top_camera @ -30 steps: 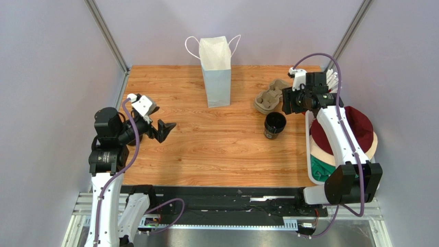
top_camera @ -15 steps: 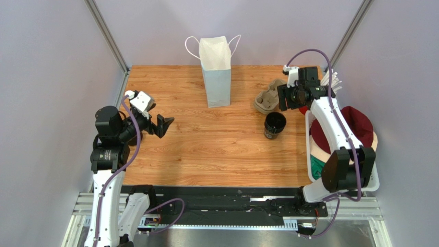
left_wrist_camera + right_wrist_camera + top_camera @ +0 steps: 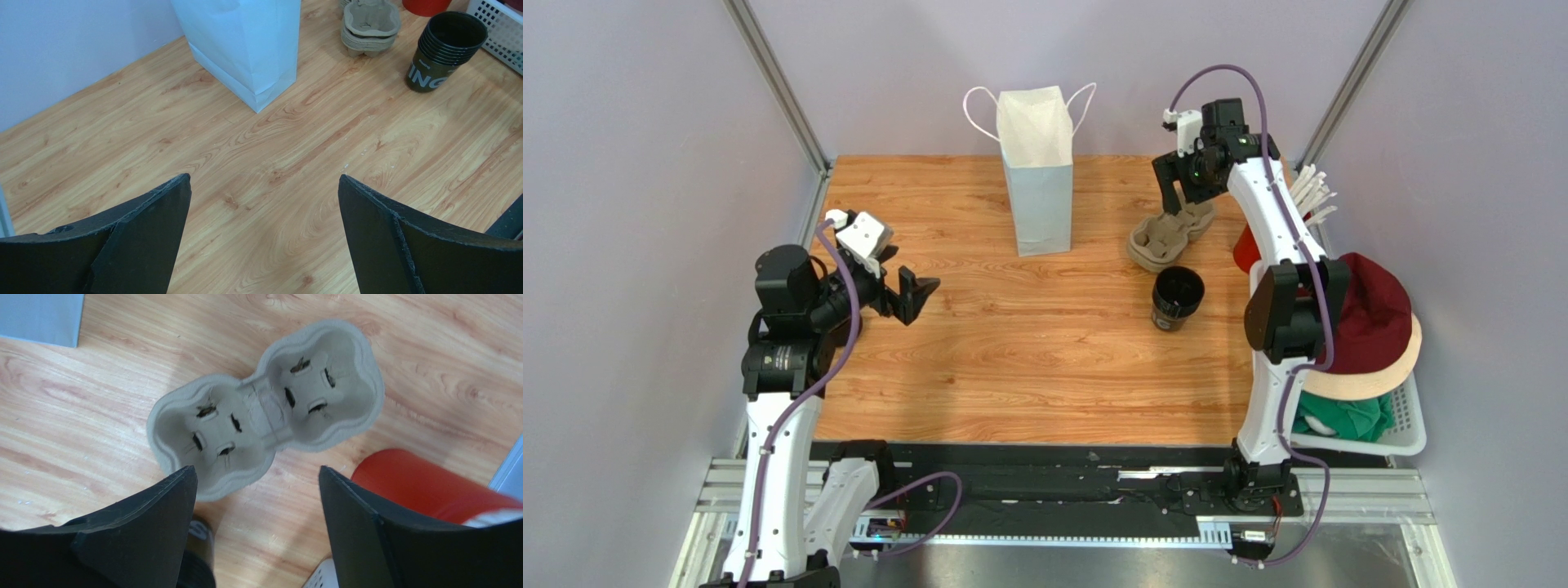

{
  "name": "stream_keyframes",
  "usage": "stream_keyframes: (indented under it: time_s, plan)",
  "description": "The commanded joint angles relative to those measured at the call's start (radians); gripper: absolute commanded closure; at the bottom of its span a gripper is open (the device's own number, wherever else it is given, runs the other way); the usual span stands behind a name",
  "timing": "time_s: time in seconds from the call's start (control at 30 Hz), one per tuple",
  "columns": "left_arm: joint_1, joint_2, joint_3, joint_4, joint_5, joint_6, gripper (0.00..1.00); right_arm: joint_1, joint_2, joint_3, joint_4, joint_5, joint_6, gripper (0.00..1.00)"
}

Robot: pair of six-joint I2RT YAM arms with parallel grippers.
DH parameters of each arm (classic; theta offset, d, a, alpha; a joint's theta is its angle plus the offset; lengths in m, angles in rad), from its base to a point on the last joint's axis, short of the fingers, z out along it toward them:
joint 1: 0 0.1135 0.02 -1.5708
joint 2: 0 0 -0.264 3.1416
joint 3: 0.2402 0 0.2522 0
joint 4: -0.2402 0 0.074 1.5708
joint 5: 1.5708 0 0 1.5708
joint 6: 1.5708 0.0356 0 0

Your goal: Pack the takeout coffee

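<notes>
Moulded-pulp carrier sits beneath right pincer, spread wide, empty; left pincer likewise.

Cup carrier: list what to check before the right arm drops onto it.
1. The right pincer is open: ok.
2. It hangs over the cup carrier: ok.
3. Both carrier wells are empty: ok.
4. The black coffee cup stands upright, untouched: ok.
5. The paper bag is standing: ok. Its mouth is open: cannot tell.
6. The left pincer is open and empty: ok.
</notes>
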Motion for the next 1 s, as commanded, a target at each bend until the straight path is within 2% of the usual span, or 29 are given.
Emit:
stream_keyframes:
  time_s: [0.0, 0.27, 0.97]
  plan:
    - [0.006, 0.013, 0.005, 0.020, 0.033, -0.003, 0.02, 0.006, 0.078, 0.114, -0.066, 0.007, -0.098, 0.17]
    - [0.005, 0.013, 0.005, 0.013, 0.039, -0.004, 0.02, 0.005, 0.204, 0.159, -0.048, 0.054, -0.171, 0.15]
    - [0.005, 0.020, 0.010, 0.001, 0.033, 0.005, 0.03, 0.005, 0.271, 0.135, 0.012, -0.054, -0.207, 0.19]
